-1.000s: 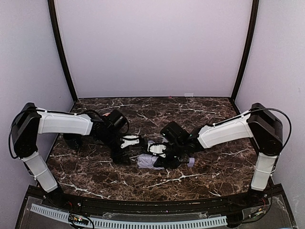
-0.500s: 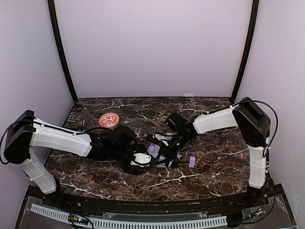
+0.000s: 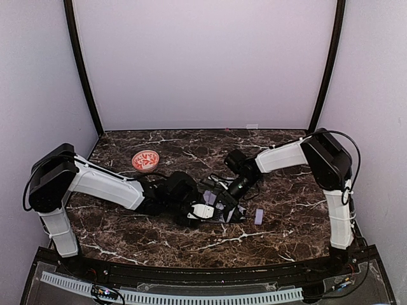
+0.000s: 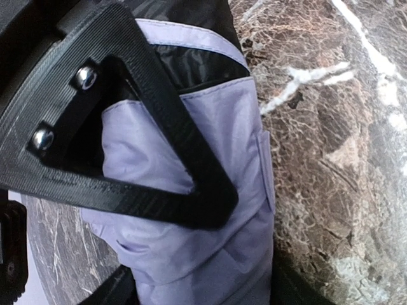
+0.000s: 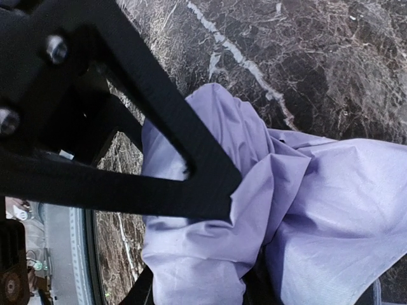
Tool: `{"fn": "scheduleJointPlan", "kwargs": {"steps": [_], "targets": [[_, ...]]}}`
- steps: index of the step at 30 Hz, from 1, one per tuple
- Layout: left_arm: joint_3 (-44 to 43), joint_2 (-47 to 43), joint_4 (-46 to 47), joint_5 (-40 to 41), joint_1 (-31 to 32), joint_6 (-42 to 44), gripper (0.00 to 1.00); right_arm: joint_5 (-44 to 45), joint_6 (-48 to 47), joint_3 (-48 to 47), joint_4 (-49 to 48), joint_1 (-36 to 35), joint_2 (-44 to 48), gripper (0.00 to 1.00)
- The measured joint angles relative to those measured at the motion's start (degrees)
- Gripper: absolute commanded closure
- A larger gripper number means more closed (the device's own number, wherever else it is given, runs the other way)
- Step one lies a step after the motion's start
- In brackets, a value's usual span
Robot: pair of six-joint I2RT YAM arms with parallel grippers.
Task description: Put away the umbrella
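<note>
Right gripper (image 5: 203,248): fingers pinched on bunched lavender fabric of umbrella (image 5: 331,190).
Left gripper (image 4: 172,254): upper finger (image 4: 159,114) laid across same fabric, black underside showing above it; clamped or spread, cannot tell.
Umbrella: collapsed heap mid-table, toward front edge, both grippers meeting over it; small lavender handle (image 3: 259,216) just right of heap.
Table (image 3: 286,235): dark marble, bare ground to right and front.
Red-patterned bowl (image 3: 145,160): well apart, left rear.
Walls (image 3: 203,63): enclose left, right, rear.
</note>
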State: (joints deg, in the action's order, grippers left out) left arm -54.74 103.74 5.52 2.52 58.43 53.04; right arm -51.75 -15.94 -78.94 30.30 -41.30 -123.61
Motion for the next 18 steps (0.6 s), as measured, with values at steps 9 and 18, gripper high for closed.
{"fn": "scheduleJointPlan", "kwargs": {"steps": [9, 18], "targets": [[-5.38, 3.48, -4.72, -1.36, -0.37, -1.36, 0.71, -1.44, 1.70, -0.96, 2.01, 1.18, -0.61, 0.44], [-14.40, 6.84, -16.57, -12.83, -4.48, -3.78, 0.89, 1.70, 5.64, 0.15, -0.72, 3.26, 2.19, 0.29]]}}
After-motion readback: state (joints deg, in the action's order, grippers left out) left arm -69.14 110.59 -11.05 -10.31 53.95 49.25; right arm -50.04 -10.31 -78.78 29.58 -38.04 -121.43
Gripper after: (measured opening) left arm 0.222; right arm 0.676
